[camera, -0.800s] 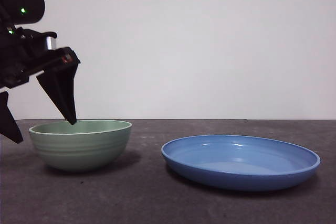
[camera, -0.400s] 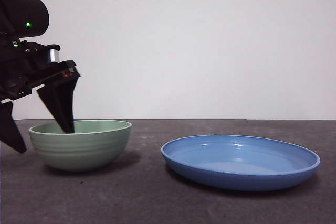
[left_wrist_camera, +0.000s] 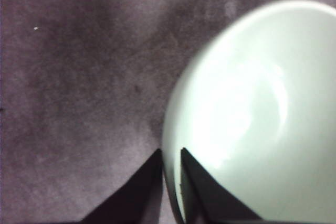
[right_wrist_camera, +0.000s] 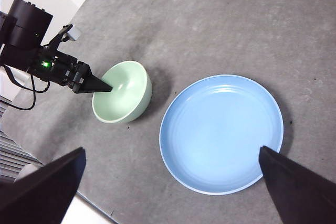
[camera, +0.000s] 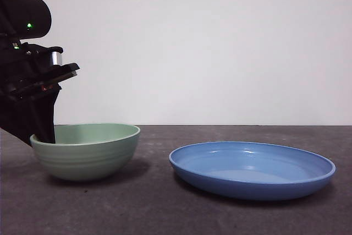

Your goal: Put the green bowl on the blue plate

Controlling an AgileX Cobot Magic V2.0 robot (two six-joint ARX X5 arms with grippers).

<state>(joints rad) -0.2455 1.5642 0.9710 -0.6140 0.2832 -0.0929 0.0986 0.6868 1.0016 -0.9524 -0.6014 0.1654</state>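
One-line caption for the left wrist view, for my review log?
Left gripper shut on the green bowl's rim, one jaw inside and one outside, bowl on the dark table.

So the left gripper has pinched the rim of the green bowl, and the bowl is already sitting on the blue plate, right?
Not quite. The left gripper does pinch the rim of the green bowl, but the bowl sits on the table beside the blue plate, apart from it. The front view shows the gap.

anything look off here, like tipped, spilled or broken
Only one thing: the green bowl sits slightly tilted, its rim higher on the side facing the blue plate, as the left gripper pinches its far rim. Nothing looks spilled or damaged; the plate lies flat.
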